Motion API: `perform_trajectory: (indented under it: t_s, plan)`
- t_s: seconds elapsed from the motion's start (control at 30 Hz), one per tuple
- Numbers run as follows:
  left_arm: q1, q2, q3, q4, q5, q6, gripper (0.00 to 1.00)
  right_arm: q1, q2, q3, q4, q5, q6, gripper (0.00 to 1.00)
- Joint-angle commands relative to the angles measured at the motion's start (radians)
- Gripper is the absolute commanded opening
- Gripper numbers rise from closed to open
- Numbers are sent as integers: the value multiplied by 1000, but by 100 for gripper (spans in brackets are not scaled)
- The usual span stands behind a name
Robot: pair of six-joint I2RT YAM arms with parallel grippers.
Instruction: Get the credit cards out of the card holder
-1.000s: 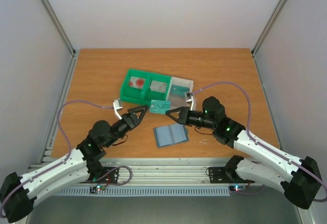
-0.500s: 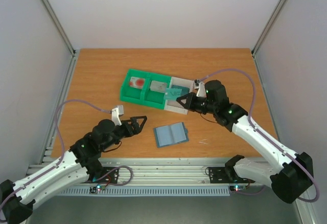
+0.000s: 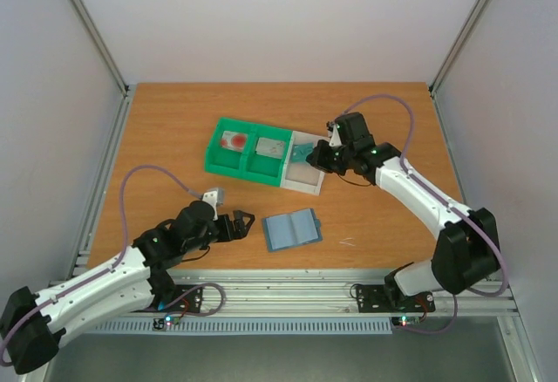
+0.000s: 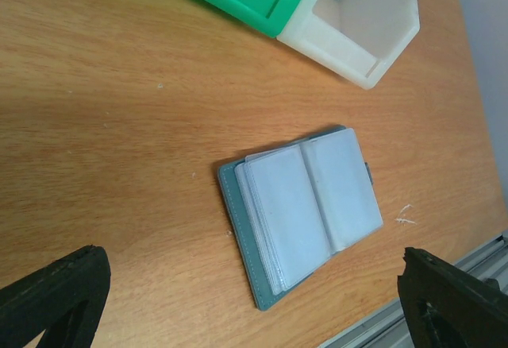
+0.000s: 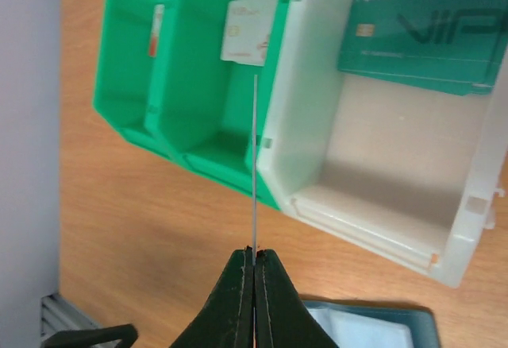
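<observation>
The card holder (image 3: 292, 229) lies open and flat on the table, grey-blue pockets up; it also shows in the left wrist view (image 4: 305, 205). My left gripper (image 3: 242, 222) is open and empty, just left of the holder, its fingers wide apart in the left wrist view (image 4: 254, 308). My right gripper (image 3: 316, 157) is shut on a thin credit card, seen edge-on in the right wrist view (image 5: 254, 165), over the bin. A teal-green card (image 5: 421, 38) lies in the white compartment. A white-grey card (image 5: 252, 30) and a red-marked card (image 5: 156, 30) lie in the green compartments.
The green-and-white bin (image 3: 214, 160) stands mid-table, behind the holder, its white end (image 4: 365, 62) nearest the right arm. The metal rail of the table's near edge (image 4: 444, 284) runs close below the holder. Grey walls stand on both sides.
My right gripper has carried the card from above the holder up to the bin's white end. My left gripper has drawn back and down, left of the holder.
</observation>
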Motion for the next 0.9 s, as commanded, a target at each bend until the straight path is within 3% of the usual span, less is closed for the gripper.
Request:
perform_trajectory:
  t_s: [0.0,0.33,0.87]
  plan:
    - [0,1,20,15,19,31,99,-9,66,68,-98,74,-51,1]
    - [0,43,-12,82,54,6,98,-42,254,196,-142,108,-56,1]
    - [0,147,31,105,76,21,97,-99,461,331,-83,12,-27,1]
